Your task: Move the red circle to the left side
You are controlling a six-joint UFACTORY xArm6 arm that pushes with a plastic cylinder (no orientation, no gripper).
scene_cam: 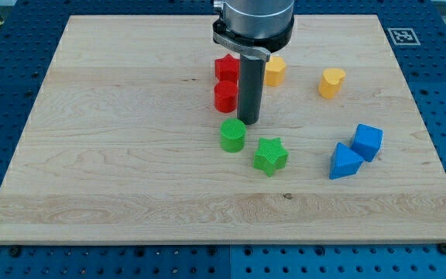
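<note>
The red circle (pixel 224 96) sits near the board's middle, just below the red star (pixel 225 68) and touching it. My tip (pixel 250 122) rests on the board just to the right of the red circle and slightly lower, close to it. The green circle (pixel 233 135) lies just below and left of my tip. The rod rises to the arm's grey housing (pixel 253 23) at the view's top.
A green star (pixel 270 155) lies right of the green circle. A yellow hexagon (pixel 275 70) sits right of the rod, a yellow heart (pixel 331 82) farther right. A blue cube (pixel 367 142) and blue triangle (pixel 345 161) sit at right. The wooden board (pixel 114 116) lies on a blue table.
</note>
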